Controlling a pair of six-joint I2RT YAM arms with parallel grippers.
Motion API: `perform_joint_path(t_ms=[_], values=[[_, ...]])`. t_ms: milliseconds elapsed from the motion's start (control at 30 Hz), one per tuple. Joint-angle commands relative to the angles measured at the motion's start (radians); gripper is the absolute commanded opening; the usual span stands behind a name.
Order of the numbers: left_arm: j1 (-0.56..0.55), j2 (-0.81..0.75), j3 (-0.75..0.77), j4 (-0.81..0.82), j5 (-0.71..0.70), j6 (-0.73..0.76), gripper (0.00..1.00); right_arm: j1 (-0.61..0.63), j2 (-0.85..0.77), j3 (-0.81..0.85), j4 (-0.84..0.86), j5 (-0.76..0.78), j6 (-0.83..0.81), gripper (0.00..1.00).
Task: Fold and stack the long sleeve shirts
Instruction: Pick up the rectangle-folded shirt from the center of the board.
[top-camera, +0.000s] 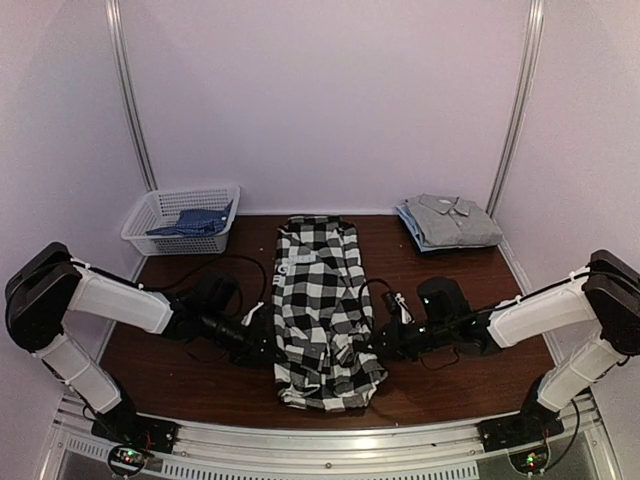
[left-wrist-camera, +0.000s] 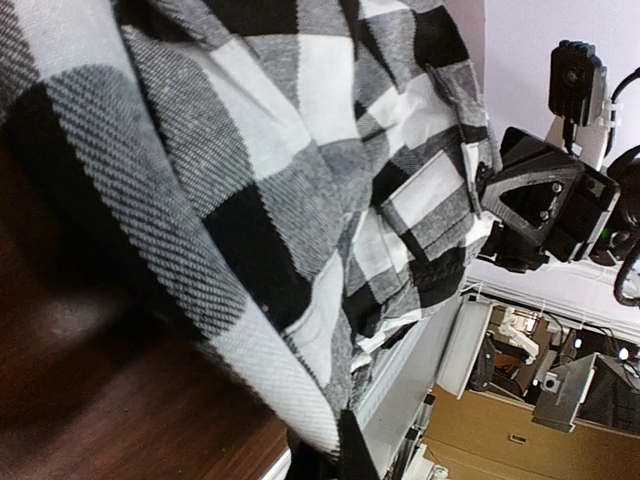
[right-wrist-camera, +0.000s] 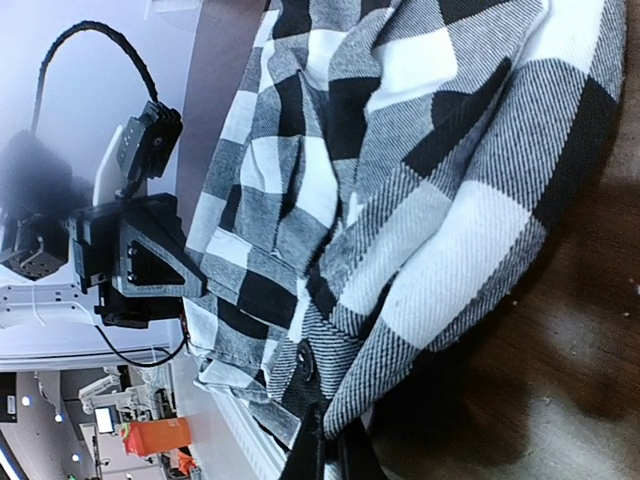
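Note:
The black-and-white checked shirt (top-camera: 318, 305) lies lengthwise in the middle of the table, folded into a long strip. My left gripper (top-camera: 264, 347) is at its left edge and my right gripper (top-camera: 386, 340) at its right edge, both near the front half. In the left wrist view the checked cloth (left-wrist-camera: 250, 200) drapes over my left gripper (left-wrist-camera: 335, 455), which is shut on the shirt's edge. In the right wrist view the cloth (right-wrist-camera: 420, 200) runs into my right gripper (right-wrist-camera: 335, 450), also shut on it. A folded grey shirt (top-camera: 453, 217) lies on a light blue one at the back right.
A white basket (top-camera: 147, 226) at the back left holds a blue shirt (top-camera: 192, 221). The table's front edge and metal rail (top-camera: 330, 440) run just below the shirt's hem. White walls enclose the back and sides.

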Motion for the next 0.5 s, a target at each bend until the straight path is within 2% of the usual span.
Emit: perform_joint_path(t_ms=[0, 133, 267, 367, 467], values=[[0.038, -0.022, -0.008, 0.216, 0.117, -0.176, 0.00, -0.024, -0.025, 0.063, 0.025, -0.015, 0.081, 0.00], [0.104, 0.004, -0.008, 0.410, 0.158, -0.355, 0.00, -0.082, 0.005, 0.109, 0.084, -0.024, 0.163, 0.00], [0.199, 0.100, 0.003, 0.644, 0.177, -0.556, 0.00, -0.161, 0.108, 0.169, 0.224, -0.063, 0.247, 0.00], [0.255, 0.193, 0.074, 0.689, 0.179, -0.570, 0.00, -0.207, 0.212, 0.267, 0.250, -0.082, 0.255, 0.00], [0.301, 0.295, 0.109, 0.802, 0.166, -0.632, 0.00, -0.243, 0.317, 0.352, 0.275, -0.090, 0.273, 0.00]])
